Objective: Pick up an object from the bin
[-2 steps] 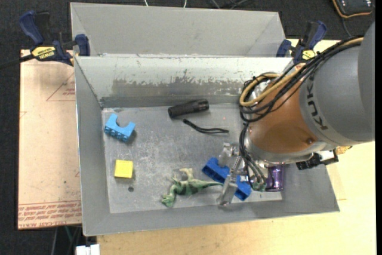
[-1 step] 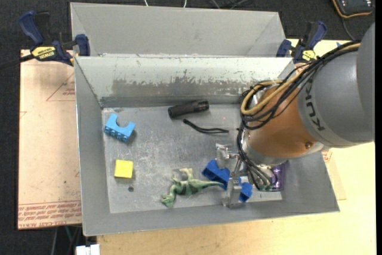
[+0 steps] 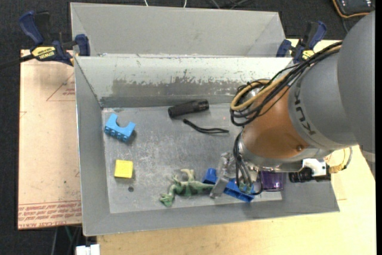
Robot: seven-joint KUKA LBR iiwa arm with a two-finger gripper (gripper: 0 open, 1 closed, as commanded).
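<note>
My gripper [image 3: 230, 178] is down at the bin's floor near the front right, under the orange wrist cover. It stands over a flat blue piece [image 3: 239, 193], which also juts out on the gripper's left side. A green, twisted toy figure [image 3: 184, 186] lies just to the left, its end reaching the gripper. A purple thing [image 3: 272, 180] lies close on the right, partly hidden under the arm. Whether the blue piece is gripped cannot be made out.
A black cylinder with a thin black cord [image 3: 188, 108] lies near the back wall. A blue notched block [image 3: 119, 128] and a yellow cube [image 3: 123, 169] sit on the left of the floor. The arm covers the bin's right side.
</note>
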